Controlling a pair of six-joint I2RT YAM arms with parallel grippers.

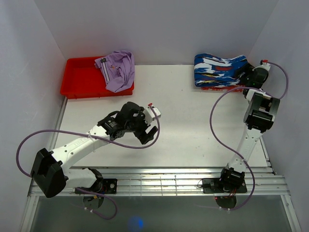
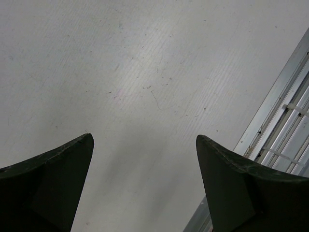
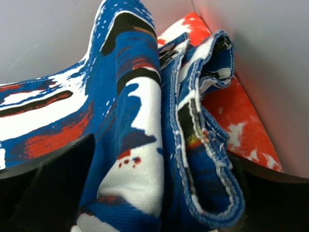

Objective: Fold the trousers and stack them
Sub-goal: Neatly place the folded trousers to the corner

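The only container I can see is the red tray (image 1: pixel 77 77) in the far left corner. The lilac garment (image 1: pixel 117 70) is bunched at its right end, partly spilling over the right rim. The rest of the tray floor shows bare red.

The trousers (image 1: pixel 219 69) are folded into a thick bundle at the far right of the table (image 1: pixel 183 125), up against the back wall (image 1: pixel 159 29). They lie on the orange-red garment (image 1: pixel 212 89), and a thin strip of it shows along their near side. In the right wrist view that garment runs under the trousers to the right wall (image 3: pixel 270 58), and the trousers' hemmed edges stack in layers.

My right claw (image 1: pixel 245 72) sits at the right end of the bundle. Its fingers (image 3: pixel 53 183) are spread wide with the folded edge lying between them, released rather than pinched. It is boxed in, with the right wall just beside it and the back wall near.

My left claw (image 1: pixel 149 137) hangs over bare table left of centre, fingers wide apart and holding nothing. It is well apart from both the tray and the trousers. The left wrist view shows plain white surface under it, with the metal rails (image 2: pixel 285 125) of the near edge at lower right. The middle of the table between tray and trousers is open surface.
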